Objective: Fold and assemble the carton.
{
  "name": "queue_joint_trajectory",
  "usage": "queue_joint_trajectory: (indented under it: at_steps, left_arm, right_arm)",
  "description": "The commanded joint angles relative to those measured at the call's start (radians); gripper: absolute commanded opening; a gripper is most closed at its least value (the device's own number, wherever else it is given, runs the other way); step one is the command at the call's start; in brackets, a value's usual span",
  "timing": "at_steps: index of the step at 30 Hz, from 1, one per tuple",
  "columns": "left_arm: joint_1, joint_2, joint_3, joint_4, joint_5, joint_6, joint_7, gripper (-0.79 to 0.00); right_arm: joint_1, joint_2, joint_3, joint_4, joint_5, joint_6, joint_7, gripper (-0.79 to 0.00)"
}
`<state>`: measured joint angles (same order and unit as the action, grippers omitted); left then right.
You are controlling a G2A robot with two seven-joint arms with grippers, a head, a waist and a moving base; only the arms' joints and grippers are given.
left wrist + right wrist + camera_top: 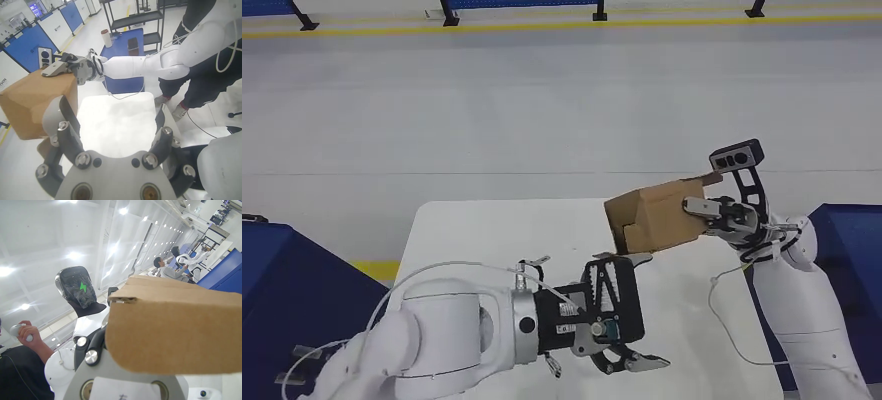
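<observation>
Brown cardboard carton (657, 215) raised over the upper right corner of the white table (472, 235), right of centre in top view, my right hand (700, 213) pinching its edge, my left hand (634, 362) spread wide, lower centre.

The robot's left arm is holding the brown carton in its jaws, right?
Not quite. The right arm holds the brown carton in its jaws. The left wrist view shows this, and the left arm has its jaws open and empty.
</observation>
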<state>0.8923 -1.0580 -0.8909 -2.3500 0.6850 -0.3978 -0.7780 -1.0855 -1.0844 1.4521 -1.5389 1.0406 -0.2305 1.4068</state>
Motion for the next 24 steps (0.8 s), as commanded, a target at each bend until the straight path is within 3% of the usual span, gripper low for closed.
queue_joint_trajectory:
  at_steps: [1, 24]
  left_arm:
    - [0.008, 0.002, -0.013, 0.000, 0.001, -0.003, 0.000, 0.000]
    - [0.117, 0.017, -0.110, 0.000, 0.062, -0.074, 0.074, 0.000]
  right_arm:
    - [-0.001, 0.000, 0.001, 0.000, 0.000, 0.003, 0.002, -0.785]
    - [0.005, -0.004, 0.006, 0.006, -0.006, 0.012, 0.007, -0.785]
